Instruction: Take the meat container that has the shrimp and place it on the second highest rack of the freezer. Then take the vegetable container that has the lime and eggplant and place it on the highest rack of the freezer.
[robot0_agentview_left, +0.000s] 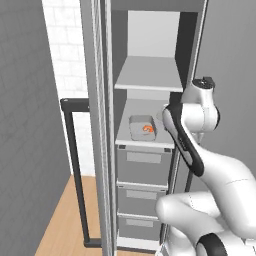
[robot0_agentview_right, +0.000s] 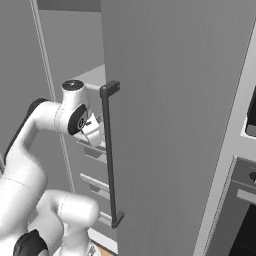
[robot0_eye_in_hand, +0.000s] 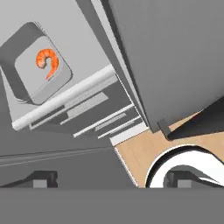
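Observation:
The meat container (robot0_agentview_left: 141, 127), a pale grey tray holding the curled orange shrimp (robot0_agentview_left: 148, 129), rests on the second highest rack (robot0_agentview_left: 145, 144) of the open freezer (robot0_agentview_left: 150, 30). The highest rack (robot0_agentview_left: 147, 75) above it is bare. In the hand view the same meat container (robot0_eye_in_hand: 37, 70) with its shrimp (robot0_eye_in_hand: 47, 62) lies up and to the left. My gripper (robot0_eye_in_hand: 111, 180) is open, drawn back from the shelf's front edge, with nothing between its fingers. The hand (robot0_agentview_right: 92, 131) hovers beside the shelves. The vegetable container with the lime and eggplant is out of view.
Grey drawer fronts (robot0_agentview_left: 142, 170) stack below the shelves. The freezer's open door (robot0_agentview_left: 95, 125), with its dark bar handle (robot0_agentview_left: 75, 170), stands at the left. A closed grey door (robot0_agentview_right: 180, 110) with a dark handle (robot0_agentview_right: 111, 155) is close on the right, and a black oven column (robot0_agentview_right: 245, 200) stands beyond.

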